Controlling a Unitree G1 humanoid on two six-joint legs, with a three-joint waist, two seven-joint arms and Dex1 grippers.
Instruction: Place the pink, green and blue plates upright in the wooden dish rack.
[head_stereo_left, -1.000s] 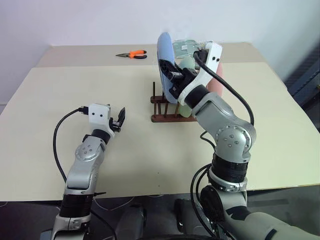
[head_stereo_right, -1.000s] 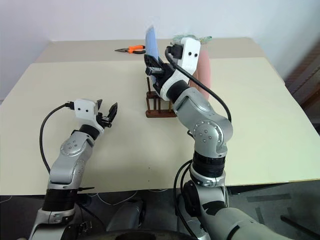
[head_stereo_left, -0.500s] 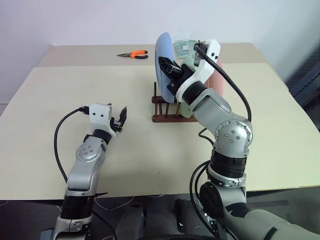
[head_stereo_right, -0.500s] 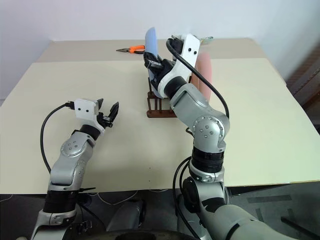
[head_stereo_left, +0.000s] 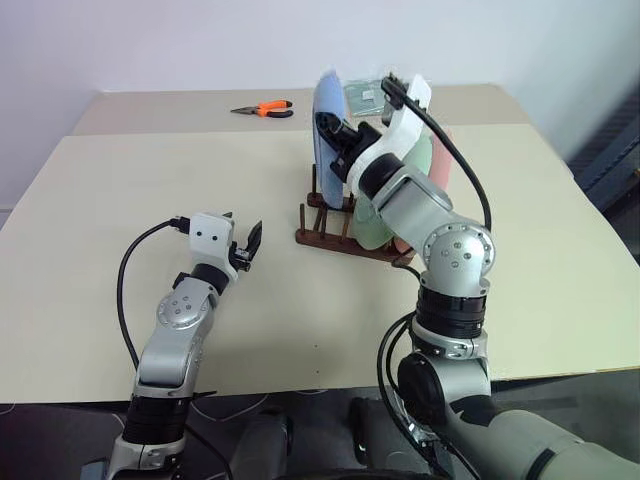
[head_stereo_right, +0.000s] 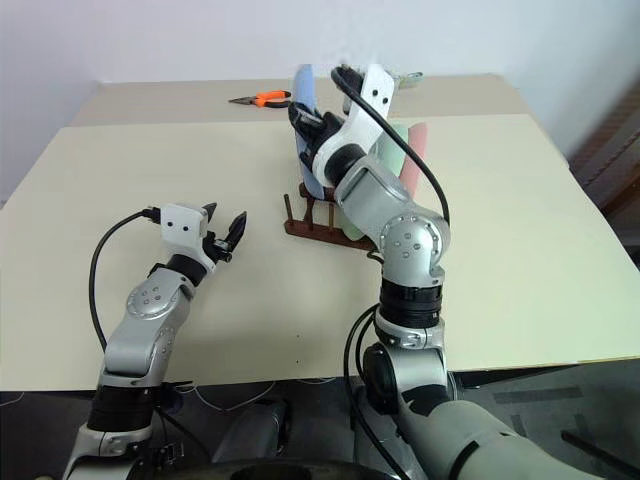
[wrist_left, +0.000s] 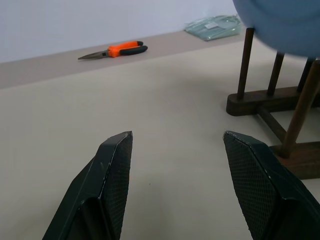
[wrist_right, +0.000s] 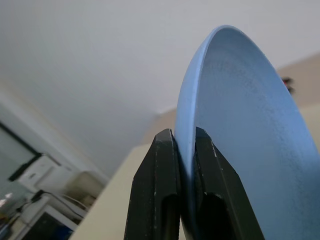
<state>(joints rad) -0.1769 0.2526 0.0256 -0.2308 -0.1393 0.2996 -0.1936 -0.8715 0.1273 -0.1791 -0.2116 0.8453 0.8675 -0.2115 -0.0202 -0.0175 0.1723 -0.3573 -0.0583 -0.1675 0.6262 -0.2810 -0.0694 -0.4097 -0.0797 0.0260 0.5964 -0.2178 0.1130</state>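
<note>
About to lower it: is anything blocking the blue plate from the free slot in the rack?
Nothing visible. The right gripper holds the blue plate upright over the left end of the wooden dish rack; the green plate and pink plate stand further right.

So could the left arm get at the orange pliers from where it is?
Probably, with a long reach: the open left gripper faces bare table towards the orange pliers, which lie far off at the back.
</note>
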